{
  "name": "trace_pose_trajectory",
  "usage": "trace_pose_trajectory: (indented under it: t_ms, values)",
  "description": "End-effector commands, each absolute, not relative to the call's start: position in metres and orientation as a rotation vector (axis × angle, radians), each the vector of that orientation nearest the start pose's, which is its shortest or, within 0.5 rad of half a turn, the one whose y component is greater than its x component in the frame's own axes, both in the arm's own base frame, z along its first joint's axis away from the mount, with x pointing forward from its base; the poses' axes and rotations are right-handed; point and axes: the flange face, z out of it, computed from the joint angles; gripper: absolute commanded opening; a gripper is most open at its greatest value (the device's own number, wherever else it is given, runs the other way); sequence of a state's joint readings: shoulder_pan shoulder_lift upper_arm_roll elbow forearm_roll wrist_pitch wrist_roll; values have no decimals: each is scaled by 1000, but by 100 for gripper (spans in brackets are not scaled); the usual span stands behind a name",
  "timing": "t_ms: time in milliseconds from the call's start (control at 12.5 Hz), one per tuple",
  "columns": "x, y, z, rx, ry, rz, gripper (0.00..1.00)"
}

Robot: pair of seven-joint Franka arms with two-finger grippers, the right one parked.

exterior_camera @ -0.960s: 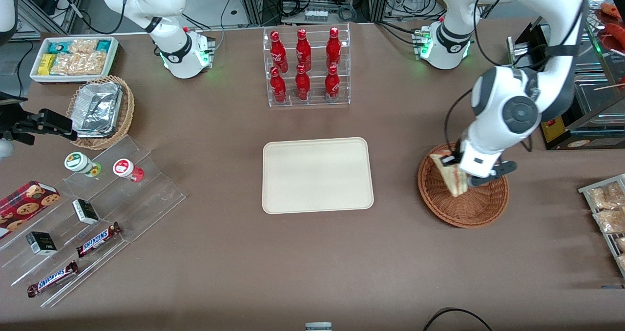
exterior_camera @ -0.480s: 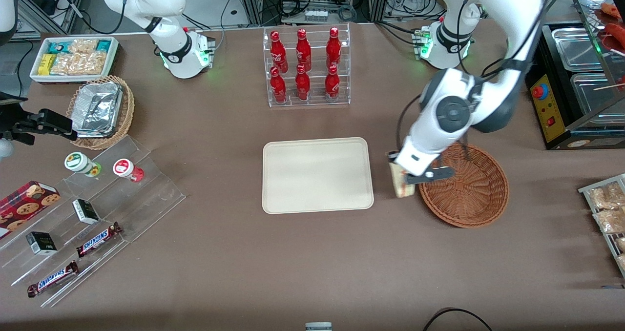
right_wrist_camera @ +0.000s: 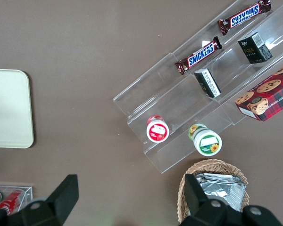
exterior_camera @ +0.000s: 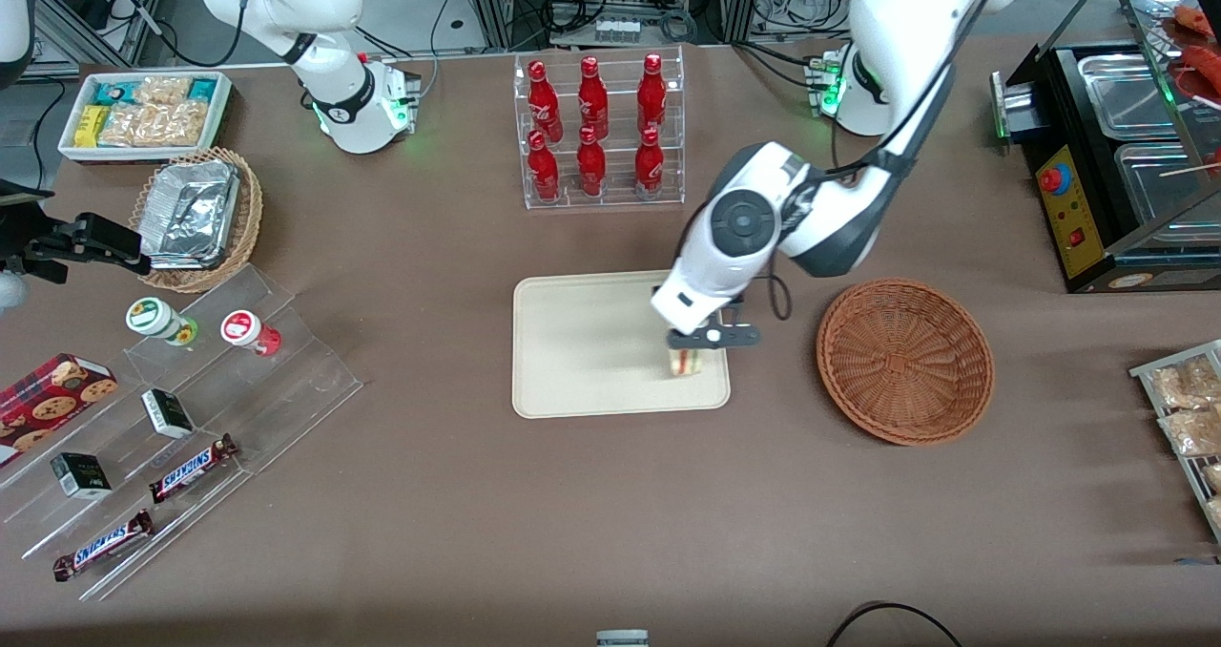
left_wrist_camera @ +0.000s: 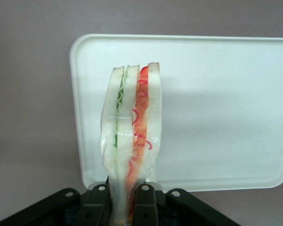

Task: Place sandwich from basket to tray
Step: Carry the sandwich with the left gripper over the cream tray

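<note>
Carried clear of the basket, the sandwich now hangs over the tray edge nearest it, clamped upright between the gripper fingers.

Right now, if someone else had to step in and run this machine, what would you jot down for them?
Gripper: shut on the sandwich, holding it over the tray's edge nearest the basket.
Sandwich: wrapped in clear film, held on edge with its filling layers showing; whether it touches the tray cannot be told.
Basket: no longer holds the sandwich; it sits beside the tray, toward the working arm's end.
Done: pickup and carry across.
Left: lower if needed, open the fingers, lift away.
</note>
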State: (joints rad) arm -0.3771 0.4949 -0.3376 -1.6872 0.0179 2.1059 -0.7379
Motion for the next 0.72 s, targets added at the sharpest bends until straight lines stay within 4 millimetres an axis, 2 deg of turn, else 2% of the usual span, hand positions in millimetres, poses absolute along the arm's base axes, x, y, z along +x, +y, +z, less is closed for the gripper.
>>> trace_pose_trajectory:
  t_ms: [0, 320, 640]
  values:
    - [527, -463, 310, -3149, -123, 202, 0]
    - [518, -507, 275, -3100, -160, 159, 0]
    - [511, -524, 254, -3085, -140, 146, 0]
